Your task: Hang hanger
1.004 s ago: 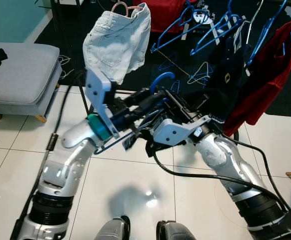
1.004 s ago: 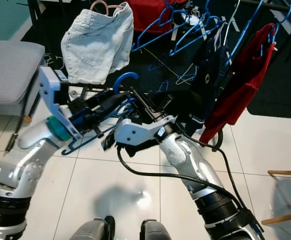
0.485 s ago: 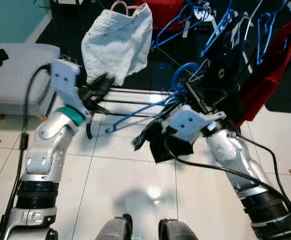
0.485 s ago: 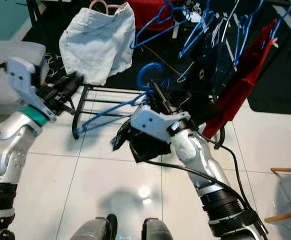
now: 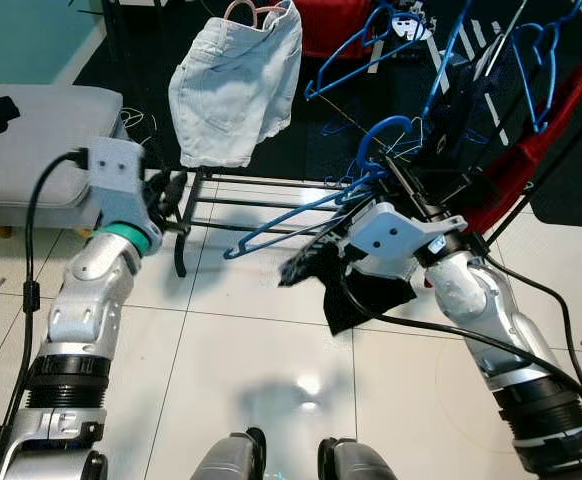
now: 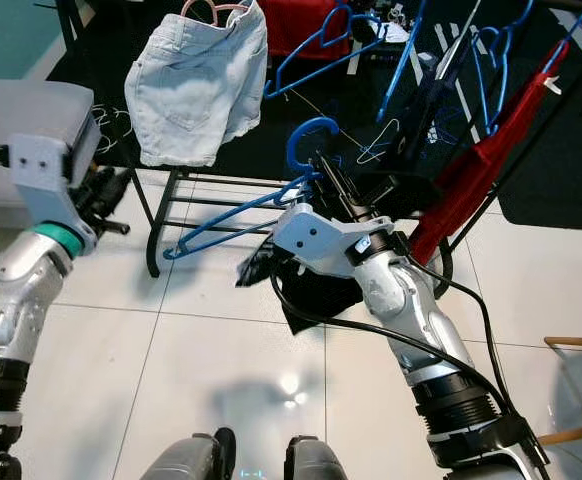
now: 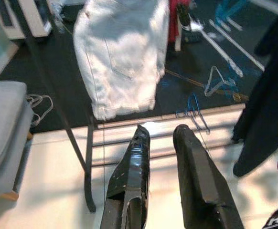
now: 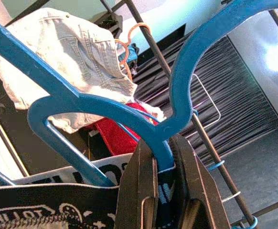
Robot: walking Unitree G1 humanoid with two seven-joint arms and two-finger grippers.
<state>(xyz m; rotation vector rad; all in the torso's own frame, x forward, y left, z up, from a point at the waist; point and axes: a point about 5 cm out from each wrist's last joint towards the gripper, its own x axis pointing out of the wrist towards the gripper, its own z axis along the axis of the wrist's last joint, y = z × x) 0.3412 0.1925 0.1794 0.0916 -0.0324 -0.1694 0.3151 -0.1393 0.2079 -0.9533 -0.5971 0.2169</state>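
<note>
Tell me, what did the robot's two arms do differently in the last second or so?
The left gripper let go of the blue plastic hanger and drew back toward the grey sofa, fingers now open. The right gripper kept its clamp on the hanger's neck, carrying it and the black garment toward the rack. The pale denim shorts stayed hanging.

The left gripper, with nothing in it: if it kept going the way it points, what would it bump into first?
Probably the black rack's lower bars, which lie just past the left gripper. The pale denim shorts hang above and beyond them. Depth is hard to judge.
</note>
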